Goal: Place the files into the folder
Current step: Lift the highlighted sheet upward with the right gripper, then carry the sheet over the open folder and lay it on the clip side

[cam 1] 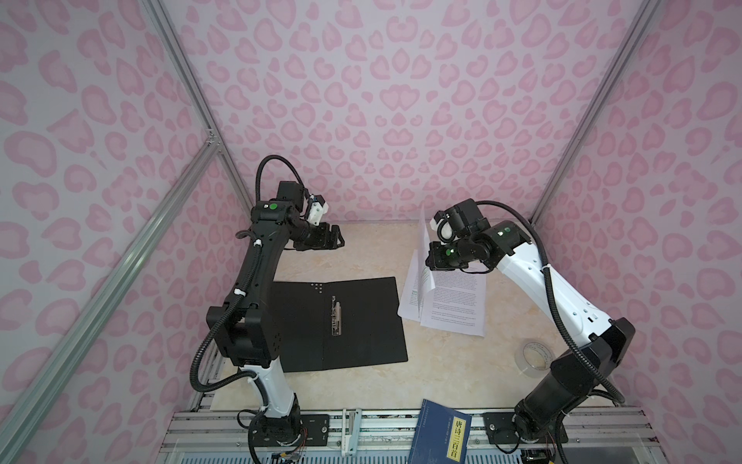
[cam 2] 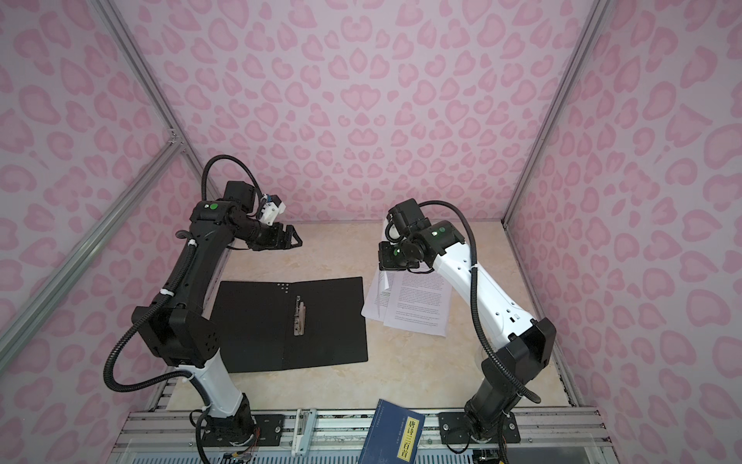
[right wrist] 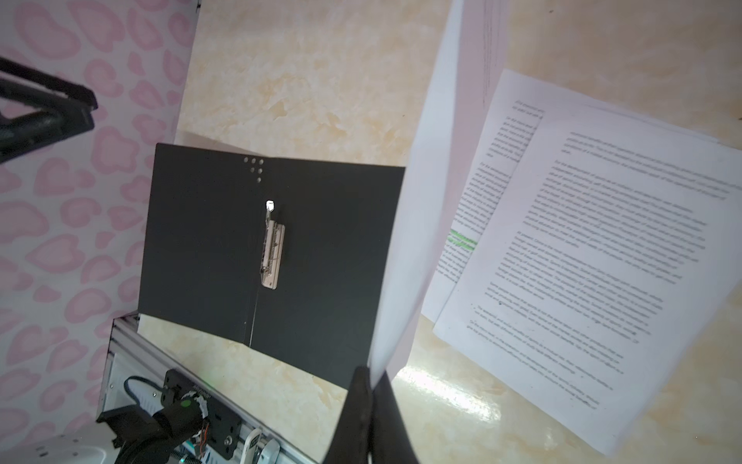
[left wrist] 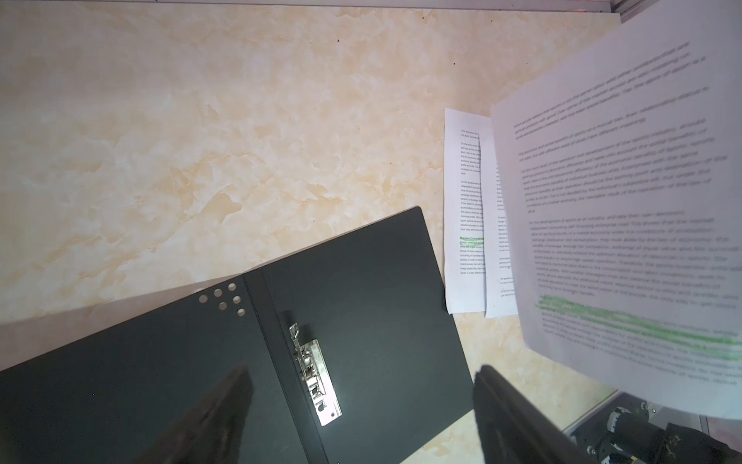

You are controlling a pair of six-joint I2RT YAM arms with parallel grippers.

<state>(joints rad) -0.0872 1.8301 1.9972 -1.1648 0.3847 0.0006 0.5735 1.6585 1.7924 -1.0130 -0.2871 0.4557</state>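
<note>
Over on the left, the left gripper [cam 1: 337,240] hangs above the back of the table [cam 1: 361,257], jaws wide apart, holding nothing. Below it the folder [cam 1: 361,321] lies open and flat, black inside up, metal clip [cam 1: 336,317] by the spine. Just beside it, two sheets [cam 1: 457,305] overlap on the table (green highlighting showing). The right gripper [right wrist: 371,385] is clamped on a third sheet [right wrist: 417,201], held almost upright above them.
</note>
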